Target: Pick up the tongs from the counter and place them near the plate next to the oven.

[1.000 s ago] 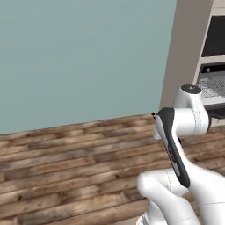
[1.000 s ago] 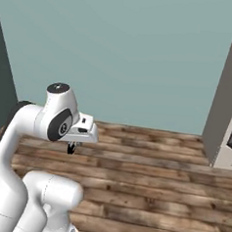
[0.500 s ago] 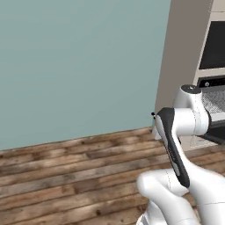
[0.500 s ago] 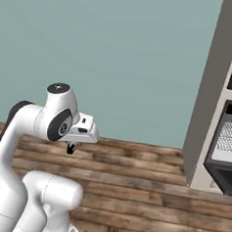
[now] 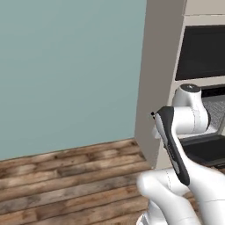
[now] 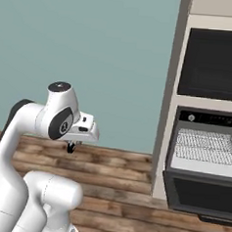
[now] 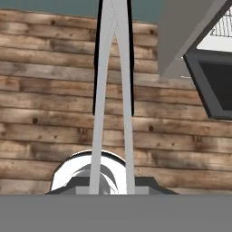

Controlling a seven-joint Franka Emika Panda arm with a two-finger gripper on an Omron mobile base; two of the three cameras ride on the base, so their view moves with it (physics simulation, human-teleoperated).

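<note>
The tongs [image 7: 102, 90] run up the middle of the hand view as two slim grey arms with dark edges that meet near the top, hanging over the wooden floor. My gripper [image 6: 71, 147] is shut on the tongs' lower end; in the right base view it points down from the hand, in front of the plank floor. The arm is folded close to the base. The plate and the counter are out of view.
A tall beige cabinet column [image 5: 160, 79] holds a built-in oven [image 6: 206, 149] with its door [image 6: 201, 192] hanging open and a wire rack showing. A dark upper appliance [image 6: 212, 63] sits above it. Plank floor [image 5: 66, 180] runs along the teal wall [image 5: 66, 66].
The whole picture has shifted: the base has moved, bringing the oven column from the right edge further into both views. The arm and the held tongs keep the same pose.
</note>
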